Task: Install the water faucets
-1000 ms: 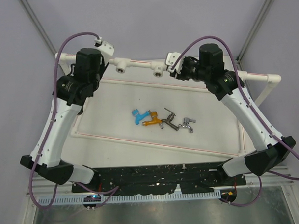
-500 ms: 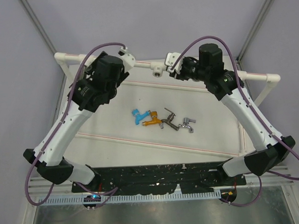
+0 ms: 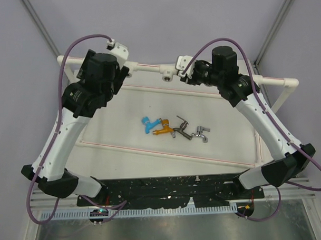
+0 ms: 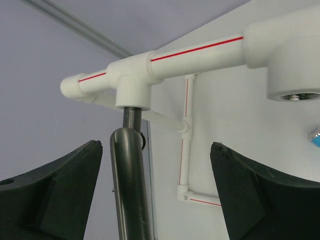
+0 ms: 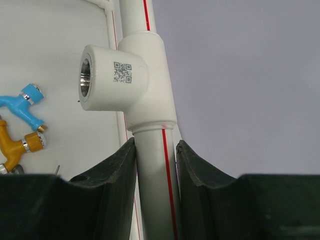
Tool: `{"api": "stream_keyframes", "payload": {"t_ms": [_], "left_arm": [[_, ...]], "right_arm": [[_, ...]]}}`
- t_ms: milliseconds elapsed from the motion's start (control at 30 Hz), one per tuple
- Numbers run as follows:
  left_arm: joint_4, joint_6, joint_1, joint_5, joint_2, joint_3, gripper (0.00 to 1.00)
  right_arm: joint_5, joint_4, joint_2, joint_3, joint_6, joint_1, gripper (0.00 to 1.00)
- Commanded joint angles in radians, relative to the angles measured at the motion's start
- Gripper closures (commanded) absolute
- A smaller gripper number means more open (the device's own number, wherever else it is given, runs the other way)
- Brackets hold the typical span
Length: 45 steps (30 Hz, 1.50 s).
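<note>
1. The larger dark-grey faucet with a long straight arm (image 4: pixel 131 190) stood seated in a white tee socket (image 4: pixel 134 85) at the 10 o'clock end of the white plastic pipe frame (image 3: pixel 270 80). Its long axis ran straight out of the socket.
2. The left end effector (image 4: pixel 156 147) was spread wide astride that stem, and neither finger seemed to touch it.
3. The right end effector (image 5: pixel 156 146) was pressed together on the frame's pipe, just below an empty metal-lined round socket (image 5: pixel 86 77).
4. Four taps lay loose in the middle of the tabletop (image 3: pixel 229 117), in a tight row running roughly 9 to 3 o'clock: the small blue plastic tap (image 3: pixel 147 124), the small orange tap (image 3: pixel 163 130), the small dark metal tap (image 3: pixel 181 127) and the small shiny chrome tap (image 3: pixel 201 133).
5. Seen from above, the row lay at about 5 o'clock from the left end effector and 7 o'clock from the right one, well apart from both.
6. The blue end of the row sat nearest the left arm, which was the free one. I judged it the likelier arm to fetch the next tap while the right one steadied the frame.
</note>
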Motion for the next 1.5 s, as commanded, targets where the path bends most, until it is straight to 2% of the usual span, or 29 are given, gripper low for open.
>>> {"api": "stream_keyframes", "payload": {"t_ms": [0,233,433,600,700,733,767,933,1133,1233,1333,1400,1467], "left_arm": [[-0.015,-0.106,0.061,-0.068,-0.003,0.012,0.09],[0.037,-0.079,0.134,-0.019,-0.014,-0.048,0.13],[0.037,0.074,0.166,0.002,0.009,-0.052,0.25],[0.013,0.206,0.166,0.082,0.014,-0.051,0.53],[-0.010,0.277,0.161,0.111,0.011,-0.049,0.78],[-0.015,0.300,0.158,0.113,0.006,-0.052,0.93],[-0.018,0.337,0.154,0.116,0.000,-0.058,1.00],[0.006,0.562,0.091,0.107,-0.055,-0.164,1.00],[0.060,0.711,-0.003,0.010,-0.060,-0.337,1.00],[0.089,0.727,-0.018,-0.019,-0.049,-0.379,1.00],[0.129,0.705,-0.020,-0.023,-0.058,-0.342,1.00],[0.163,0.710,-0.014,-0.027,-0.070,-0.313,0.91],[0.192,0.696,-0.003,-0.030,-0.074,-0.275,0.72]], "right_arm": [[-0.072,-0.077,0.060,-0.048,0.115,0.022,0.95],[-0.072,-0.079,0.060,-0.054,0.114,0.022,0.95],[-0.069,-0.079,0.058,-0.057,0.111,0.022,0.95],[-0.071,-0.077,0.056,-0.057,0.111,0.022,0.95],[-0.068,-0.077,0.055,-0.060,0.108,0.022,0.95],[-0.068,-0.077,0.055,-0.060,0.109,0.022,0.95],[-0.068,-0.079,0.053,-0.060,0.106,0.022,0.95],[-0.074,-0.077,0.058,-0.057,0.107,0.022,0.95],[-0.078,-0.073,0.060,-0.056,0.111,0.022,0.95],[-0.075,-0.074,0.056,-0.056,0.111,0.022,0.95],[-0.072,-0.074,0.056,-0.056,0.108,0.022,0.95],[-0.072,-0.074,0.060,-0.051,0.109,0.020,0.95],[-0.074,-0.074,0.063,-0.045,0.112,0.022,0.95]]}}
